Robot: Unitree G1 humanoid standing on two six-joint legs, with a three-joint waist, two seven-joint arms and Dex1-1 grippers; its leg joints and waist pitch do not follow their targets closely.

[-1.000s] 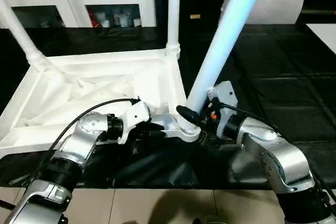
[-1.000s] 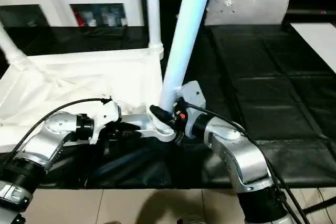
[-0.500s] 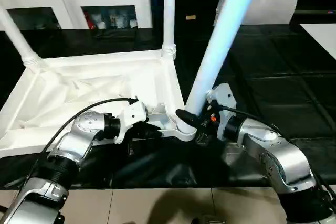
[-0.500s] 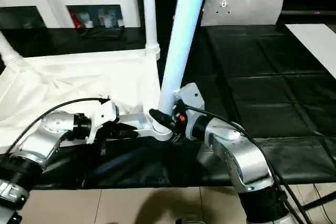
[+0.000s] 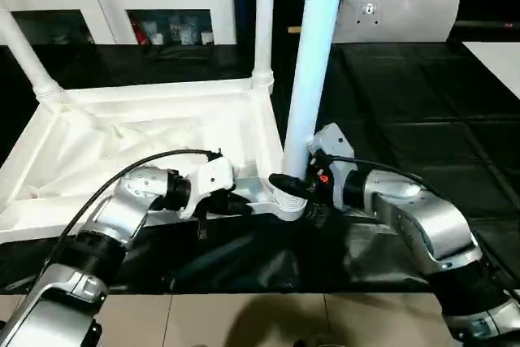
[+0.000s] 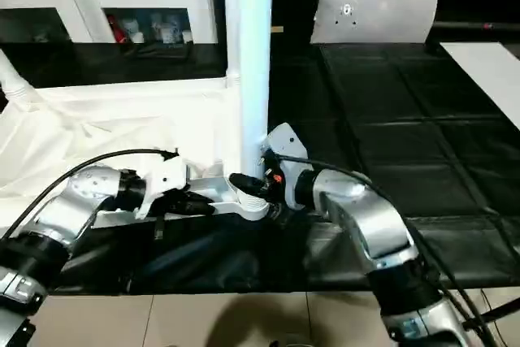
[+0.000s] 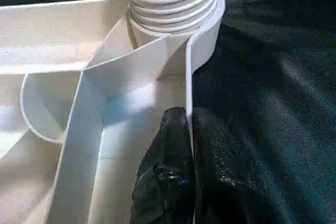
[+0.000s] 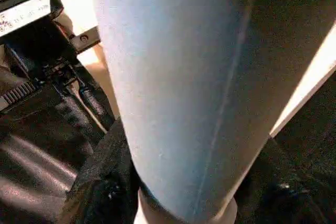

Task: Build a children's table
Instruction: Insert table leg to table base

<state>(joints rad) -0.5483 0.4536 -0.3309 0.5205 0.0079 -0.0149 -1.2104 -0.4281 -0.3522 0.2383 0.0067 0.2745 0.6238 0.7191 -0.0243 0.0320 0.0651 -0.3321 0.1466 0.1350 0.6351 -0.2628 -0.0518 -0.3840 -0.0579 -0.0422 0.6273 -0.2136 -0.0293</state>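
Between right jaws: leg [image 5: 313, 62]; left jaws pinch tabletop [image 5: 122, 140] rim.

2 head views look forward and down; both wrist views sit very near the leg [image 5: 313, 54] they share.

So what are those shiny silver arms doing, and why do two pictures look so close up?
Those arms belong to a robot that is building a little white table. Two pictures come from cameras in its head, looking down. The other two come from cameras on its wrists, so everything looks huge there.

The table top lies upside down on a black mat, with two legs already standing up at its far corners. The right claw is closed around a third leg, holding it upright in the near corner socket. The left claw is shut on the table top's thin edge wall, with one black finger on each side.
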